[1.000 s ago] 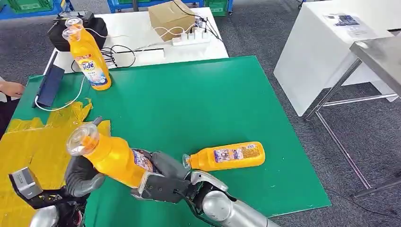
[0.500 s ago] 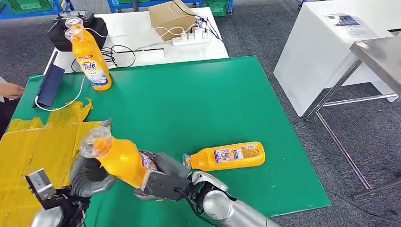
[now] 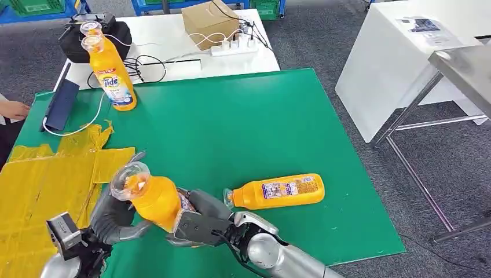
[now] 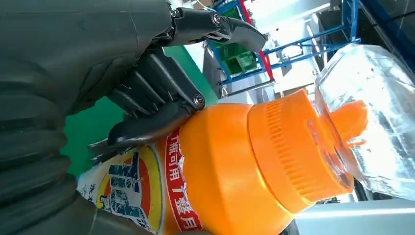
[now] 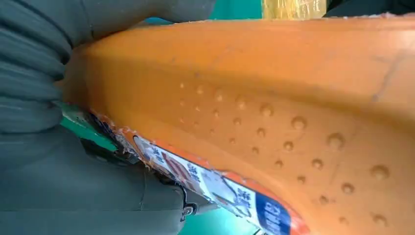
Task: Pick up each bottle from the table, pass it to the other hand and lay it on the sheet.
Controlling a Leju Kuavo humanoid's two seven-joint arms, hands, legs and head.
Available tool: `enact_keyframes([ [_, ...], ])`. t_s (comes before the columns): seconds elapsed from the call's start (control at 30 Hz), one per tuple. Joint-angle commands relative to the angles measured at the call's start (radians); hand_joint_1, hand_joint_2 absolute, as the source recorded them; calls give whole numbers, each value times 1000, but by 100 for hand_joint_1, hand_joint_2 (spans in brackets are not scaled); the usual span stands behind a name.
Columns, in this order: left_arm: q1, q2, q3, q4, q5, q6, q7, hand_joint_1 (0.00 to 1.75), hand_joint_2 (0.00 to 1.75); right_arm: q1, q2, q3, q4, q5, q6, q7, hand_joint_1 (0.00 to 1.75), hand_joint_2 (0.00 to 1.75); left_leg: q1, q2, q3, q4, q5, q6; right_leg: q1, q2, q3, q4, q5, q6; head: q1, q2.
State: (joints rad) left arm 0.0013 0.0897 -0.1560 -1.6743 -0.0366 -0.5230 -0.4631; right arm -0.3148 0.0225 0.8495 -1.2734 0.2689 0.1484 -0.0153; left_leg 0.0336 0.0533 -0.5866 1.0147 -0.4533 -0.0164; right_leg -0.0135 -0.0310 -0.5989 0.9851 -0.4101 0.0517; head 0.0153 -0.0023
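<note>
Bottle (image 3: 151, 200): tilted much as a second ago — handover under way.
Left hand (image 3: 116, 217): open against its shoulder.
Right hand (image 3: 200, 225): gripped its base.

Lab or workshop: grey carpet, blue racks (image 3: 156, 6), green crates (image 3: 37, 6), power strip (image 3: 234, 45).

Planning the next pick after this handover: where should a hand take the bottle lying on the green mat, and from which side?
Probably around the middle of its body, over the label, coming down from above. The lying bottle rests flat on the green mat, cap toward the right hand, long sides free. Its neck looks too narrow for a steady hold.
</note>
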Motion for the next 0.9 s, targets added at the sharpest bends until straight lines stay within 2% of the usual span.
enact_keyframes([
  [0.03, 8, 12, -6, 23, 19, 21, 4, 0, 175, 16, -42, 13, -112, 1, -49, -57, 175, 175, -1, -4, 2, -1, 0, 2, -1, 1, 2, 0, -1, -2, 0, 0],
  [0.1, 103, -2, 84, -38, 45, 43, -8, 0, 175, 134, -110, -118, -399, 64, -195, -130, 175, 175, -1, -4, 2, -1, -1, 3, -1, 1, 2, 0, -2, -1, 0, 0],
  [0.17, 184, -18, 156, -96, 51, 37, -30, 0, 175, 229, -150, -286, -617, 62, -228, -156, 175, 175, -1, -4, 1, 0, -2, 3, -1, 1, 1, 1, -2, -1, 0, 0],
  [0.2, 222, -34, 195, -125, 47, 25, -42, 0, 175, 276, -162, -397, -702, 27, -207, -177, 175, 175, -2, -5, 3, 0, -3, 4, -2, 1, 2, 1, -4, -1, 0, 0],
  [0.23, 240, -46, 216, -138, 42, 11, -49, 0, 175, 300, -168, -468, -732, -3, -167, -187, 175, 175, -1, -4, -1, 1, -3, 3, -1, 0, 0, 1, -3, 0, 0, 0],
  [0.27, 257, -54, 227, -111, 48, -6, -3, 0, 175, 371, -170, -559, -726, -62, -125, -182, 175, 175, -2, -6, 1, 2, -4, 4, -2, 1, 2, 2, -4, -1, 0, 0],
  [0.33, 265, -62, 229, -92, 25, -4, -35, 0, 175, 416, -154, -632, -694, -62, -87, -260, 175, 175, -2, -9, 3, 0, -4, 4, -2, -3, 4, -1, -4, 0, 0, 0],
  [0.5, 260, -65, 226, -99, 15, -1, -35, 0, 175, 411, -130, -623, -660, -47, -61, -282, 175, 175, -2, -8, 2, -1, -5, 3, -2, -1, 3, -2, -3, -2, 0, 0],
  [0.53, 260, -65, 226, -102, 16, 0, -32, 0, 175, 405, -130, -619, -656, -45, -61, -281, 175, 175, -2, -4, 0, 0, -4, 2, -2, 0, 0, -2, -2, -1, 0, 0],
  [0.77, 274, -63, 235, -116, 23, -1, -29, 0, 175, 376, -138, -610, -632, -55, -58, -266, 175, 175, -2, -5, 2, -1, -4, 2, -1, 2, 1, -2, -2, -2, 0, 0],
  [0.9, 265, -56, 230, -114, 30, -9, -26, 0, 175, 342, -140, -592, -570, -58, -32, -214, 175, 175, -2, -4, 3, -2, -3, 3, -2, 2, 2, -2, -2, -1, 0, 0],
])
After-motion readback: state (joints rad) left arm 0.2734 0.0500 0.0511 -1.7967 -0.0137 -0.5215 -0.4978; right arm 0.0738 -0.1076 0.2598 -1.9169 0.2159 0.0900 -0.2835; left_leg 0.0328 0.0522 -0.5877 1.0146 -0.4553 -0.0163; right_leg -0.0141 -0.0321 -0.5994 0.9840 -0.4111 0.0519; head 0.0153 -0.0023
